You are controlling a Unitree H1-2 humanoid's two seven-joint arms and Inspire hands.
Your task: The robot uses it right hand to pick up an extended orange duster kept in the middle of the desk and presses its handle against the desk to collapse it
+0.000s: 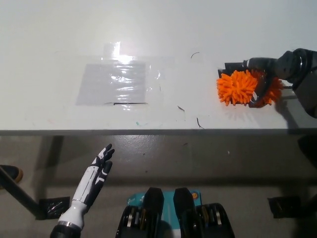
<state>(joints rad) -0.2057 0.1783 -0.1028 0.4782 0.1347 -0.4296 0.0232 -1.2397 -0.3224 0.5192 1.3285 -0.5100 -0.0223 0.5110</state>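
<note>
Head view, single entry.

Item: orange duster (241, 87), lying at the right part of the white desk (208, 29), near its front edge, not in the middle. Only the fluffy head shows; we cannot make out the handle.

Right hand (263, 79): black, laid over the duster's right half, fingers curled into the fibres. We judge it closed on the duster, though the duster is not yet off the desk.

Left hand (95, 173): white, resting below the desk edge at lower left, fingers spread, holding nothing.

Risks, as we judge them: our grip seems to sit on soft fibres, not on the handle, so the head may slip free on the lift. With the handle hidden, we may press it askew, and it would skid over the smooth top instead of collapsing. The duster lies close to the front edge, so a fumble could drop it to the floor.

Surface: glossy white top with a few dark scuffs; a clear plastic sheet (115, 82) taped flat left of centre, well apart from the duster.

Room: grey floor (208, 163) beneath; a dark shoe tip (9, 172) at far left
</note>
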